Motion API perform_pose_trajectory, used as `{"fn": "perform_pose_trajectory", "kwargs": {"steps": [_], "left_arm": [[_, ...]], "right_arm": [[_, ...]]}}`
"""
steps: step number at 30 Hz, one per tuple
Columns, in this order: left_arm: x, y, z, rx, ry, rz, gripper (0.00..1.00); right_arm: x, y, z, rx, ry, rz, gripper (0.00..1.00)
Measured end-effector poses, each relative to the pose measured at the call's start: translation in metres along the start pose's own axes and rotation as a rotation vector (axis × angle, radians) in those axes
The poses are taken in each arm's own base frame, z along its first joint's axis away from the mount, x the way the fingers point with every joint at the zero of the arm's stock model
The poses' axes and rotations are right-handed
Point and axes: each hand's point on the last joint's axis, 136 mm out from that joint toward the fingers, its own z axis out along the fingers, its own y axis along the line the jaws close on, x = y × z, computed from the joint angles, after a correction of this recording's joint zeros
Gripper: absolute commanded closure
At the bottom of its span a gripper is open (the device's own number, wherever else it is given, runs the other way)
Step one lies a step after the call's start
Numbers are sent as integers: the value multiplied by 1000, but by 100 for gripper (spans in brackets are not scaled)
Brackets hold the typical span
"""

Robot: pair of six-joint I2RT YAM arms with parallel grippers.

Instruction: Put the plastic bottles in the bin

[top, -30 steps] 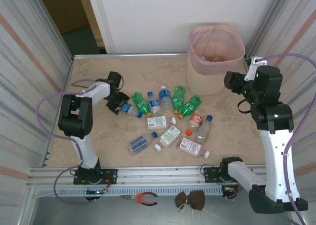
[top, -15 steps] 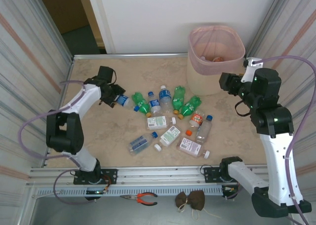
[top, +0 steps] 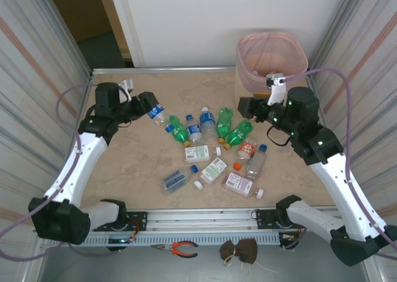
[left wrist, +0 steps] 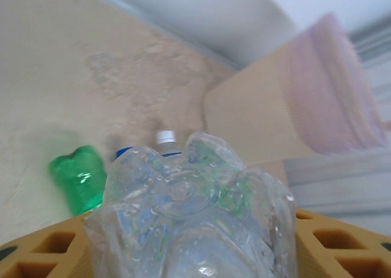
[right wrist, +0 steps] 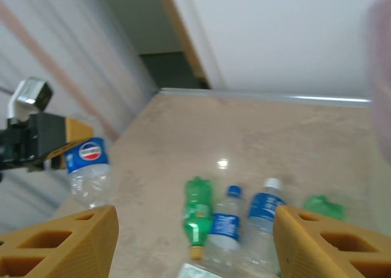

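Note:
My left gripper [top: 151, 106] is shut on a clear bottle with a blue label [top: 157, 113], held above the table's left side. Its ribbed base [left wrist: 189, 211] fills the left wrist view between the orange fingers [left wrist: 43, 253]. Several bottles [top: 214, 152] lie in a pile mid-table: green ones [top: 178, 131], blue-labelled ones [top: 207, 122], flat white-labelled ones [top: 239, 184]. The cream bin with a pink liner [top: 271, 68] stands at the back right. My right gripper [top: 245, 105] hangs open and empty in front of the bin's left side. Its fingers [right wrist: 67, 241] frame a green bottle [right wrist: 197, 214].
Corrugated walls close in the left and right sides. A doorway opens at the back left. Pliers [top: 177, 249] and a brown bundle [top: 242, 251] lie on the front rail below the table edge.
My left arm has lifted the blue-labelled bottle off the table and swung it up and back. My right arm has moved left from beside the bin to its front.

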Motion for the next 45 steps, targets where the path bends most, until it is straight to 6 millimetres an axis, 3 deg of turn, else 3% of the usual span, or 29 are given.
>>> {"fn": "perform_pose_trajectory", "kwargs": {"steps": [11,18,23,31,40,45], "left_arm": [[11,-89,-38,434,-6,271,52],[40,-137,-52,640,35,454,55],[52,-168,-62,761,60,554,55],[61,-187,-79,857,57,650,55],[63,-196,-100,889,16,706,54],[63,-196,-99,887,9,717,52]], "right_arm": [[33,85,45,-315,89,-49,29],[45,130,48,-496,108,-86,20],[50,148,48,-584,120,-96,17],[61,163,48,-656,160,-108,19],[57,186,43,-741,152,-143,36],[55,189,41,-752,144,-158,42]]}}
